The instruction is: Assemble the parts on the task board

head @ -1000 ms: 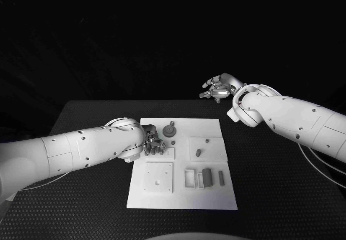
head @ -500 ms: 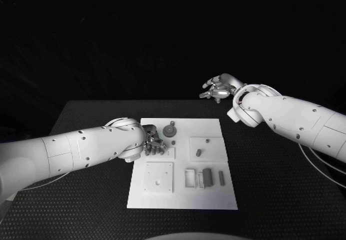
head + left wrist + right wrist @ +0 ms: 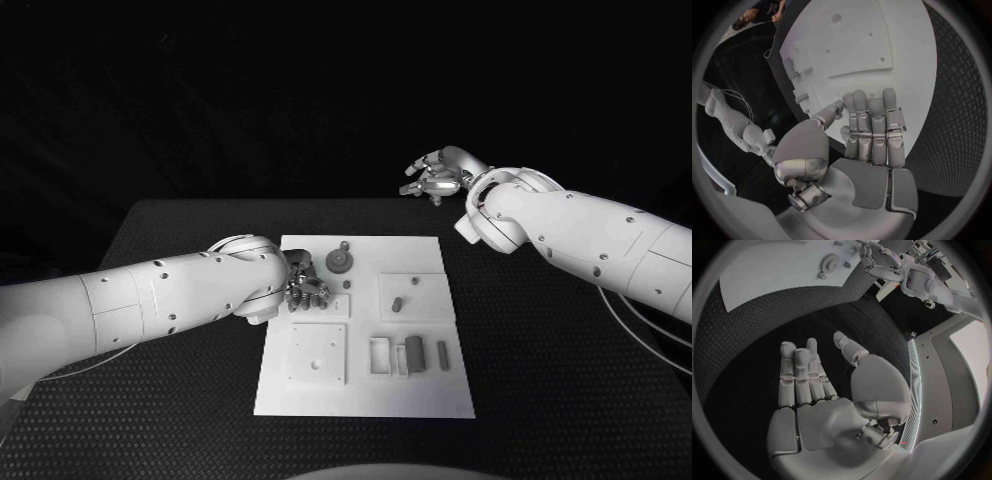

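The white task board [image 3: 364, 395] lies in the middle of the black table. A round grey part [image 3: 339, 262] stands near its far edge, a short peg [image 3: 392, 305] lies further in, and two dark bars [image 3: 415, 353] sit by a white frame. My left hand [image 3: 306, 286] hovers over the board's left side, beside the round part. Its fingers [image 3: 872, 129] are bent in towards the thumb. My right hand [image 3: 436, 178] is raised beyond the table's far edge, well away from the board. Its fingers [image 3: 799, 376] are stretched out, and the hand is empty.
A raised square plate [image 3: 317, 355] with small holes takes up the board's near left. Black table [image 3: 555, 370] lies bare to the right of the board. In the right wrist view, the board [image 3: 767, 267] and my left hand [image 3: 879, 261] show far off.
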{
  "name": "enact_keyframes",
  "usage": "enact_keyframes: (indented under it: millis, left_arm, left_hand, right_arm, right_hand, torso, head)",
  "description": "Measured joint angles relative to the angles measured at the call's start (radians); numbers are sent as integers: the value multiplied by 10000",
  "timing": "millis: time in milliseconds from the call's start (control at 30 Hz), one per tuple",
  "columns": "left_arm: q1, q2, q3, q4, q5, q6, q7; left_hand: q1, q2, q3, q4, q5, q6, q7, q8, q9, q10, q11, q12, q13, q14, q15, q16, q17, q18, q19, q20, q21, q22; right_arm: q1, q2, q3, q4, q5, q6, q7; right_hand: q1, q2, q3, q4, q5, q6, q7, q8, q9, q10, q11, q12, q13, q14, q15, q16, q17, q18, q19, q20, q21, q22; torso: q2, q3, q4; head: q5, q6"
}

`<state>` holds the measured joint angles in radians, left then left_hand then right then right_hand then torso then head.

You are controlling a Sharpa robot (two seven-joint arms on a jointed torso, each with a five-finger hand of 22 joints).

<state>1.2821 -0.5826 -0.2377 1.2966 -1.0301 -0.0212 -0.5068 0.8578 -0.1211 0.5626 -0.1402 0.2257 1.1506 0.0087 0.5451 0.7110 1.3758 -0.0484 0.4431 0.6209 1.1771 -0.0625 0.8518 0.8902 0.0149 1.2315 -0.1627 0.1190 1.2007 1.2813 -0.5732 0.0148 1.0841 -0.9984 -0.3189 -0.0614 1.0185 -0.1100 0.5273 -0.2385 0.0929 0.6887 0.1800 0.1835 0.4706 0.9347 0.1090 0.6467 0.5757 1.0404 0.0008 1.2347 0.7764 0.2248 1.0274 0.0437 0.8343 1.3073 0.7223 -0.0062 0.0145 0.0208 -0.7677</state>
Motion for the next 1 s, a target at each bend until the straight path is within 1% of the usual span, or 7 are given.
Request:
enact_keyframes:
  millis: [133,300,400,567,800,933,1000]
  left_arm:
    - [0,0,0,7,1,33,10]
    - [-1,-1,2,7,5,44,17]
    - [-4,-13,3,-4,10,44,20]
    - [-10,-227,3,77,41,12,45]
    - [10,-729,66,527,136,25,78]
    - [186,-915,398,583,179,73,84]
    - [322,-1008,445,572,190,112,93]
  left_hand:
    - [43,-50,-85,29,-292,0,0,48,0,0,0,32,0,0,0,49,-8,-1,23,-22,-20,38]
    - [-95,-384,-79,369,-1408,0,0,89,-14,0,0,99,-27,-36,-36,91,-77,-1,37,-35,-175,102]
    - [-221,-578,-98,569,-1723,-1,0,90,-17,0,0,99,-40,-36,-36,118,-85,0,72,0,-182,113]
    - [-300,-793,-43,832,-1725,-54,-43,90,-17,-8,1,99,-62,-83,-72,117,-107,-1,72,0,-270,125]
    - [-284,-1086,-58,1124,-1725,-479,177,37,-26,-432,143,56,-85,-454,24,71,-162,0,-96,53,-450,124]
    - [-447,-670,-1024,721,-1725,-611,179,37,13,-556,161,56,-73,-571,37,70,-189,0,-255,71,-485,151]
    - [-433,-616,-1161,687,-1725,-741,231,-3,4,-686,217,56,-79,-684,77,70,-232,0,-370,83,-485,121]
  right_arm:
    - [0,5,0,11,0,10,-2]
    - [0,7,0,12,-1,25,-3]
    - [0,8,0,5,-1,31,-4]
    - [0,6,0,-12,-1,39,-4]
    - [0,-44,0,-87,-2,60,-4]
    - [0,-59,0,-125,-2,67,-3]
    - [0,-63,0,-133,-2,71,-2]
  right_hand:
    - [-11,11,0,0,0,0,-1,0,0,0,0,0,0,-7,7,0,0,0,-1,1,0,0]
    - [-11,10,0,0,0,2,-4,0,1,1,-1,0,0,-8,8,35,-1,0,-3,3,0,0]
    - [-11,10,0,0,0,-7,-15,0,1,1,-1,0,0,-8,8,35,-1,0,-15,15,0,0]
    - [-11,10,0,0,0,26,14,0,2,2,-2,0,1,-8,8,35,-1,0,-15,15,0,0]
    - [-10,10,0,0,0,29,11,0,-7,3,-2,0,-9,-8,8,35,-1,0,-16,16,0,0]
    - [-10,10,0,0,0,31,9,0,-7,3,-3,0,-9,-8,9,35,-1,0,-16,16,0,0]
    - [-10,10,0,0,0,32,7,0,-7,3,-3,0,-9,-8,9,35,-1,0,-17,16,0,0]
  torso:
    - [0,0,5]
    - [-1,1,6]
    - [-1,3,5]
    - [-1,4,1]
    - [-6,3,11]
    - [-8,3,16]
    - [-7,3,12]
  head:
    - [0,-5]
    - [9,-7]
    - [16,-7]
    - [30,8]
    - [21,29]
    - [23,54]
    - [33,70]
